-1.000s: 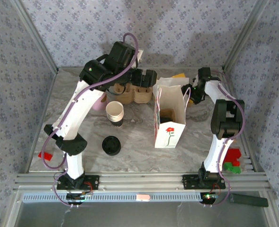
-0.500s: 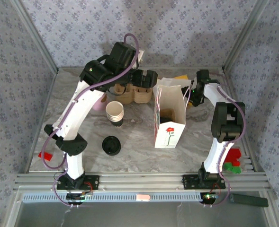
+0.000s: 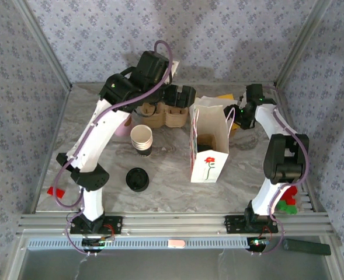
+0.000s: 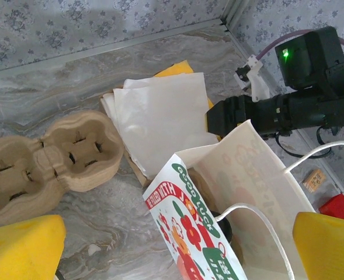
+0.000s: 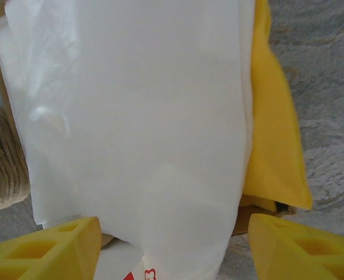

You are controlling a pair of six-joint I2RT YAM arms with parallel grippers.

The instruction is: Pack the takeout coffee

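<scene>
The takeout coffee stands inside the white flower-print paper bag, its black lid partly showing past the bag's rim. My left gripper hovers open above and behind the bag's left side, with nothing between its yellow fingers. My right gripper is open at the bag's back right corner, low over a pile of white paper sheets. Its yellow fingers straddle the sheets without pinching them.
A loose black lid lies front left, with a stack of lidless paper cups behind it. A brown pulp cup carrier sits behind the cups. A yellow sheet lies under the white ones. Red and green blocks are at the right edge.
The right arm has shifted slightly right and back, its gripper staying by the bag's back corner. The left gripper has edged a little to the right. Both stay open.
</scene>
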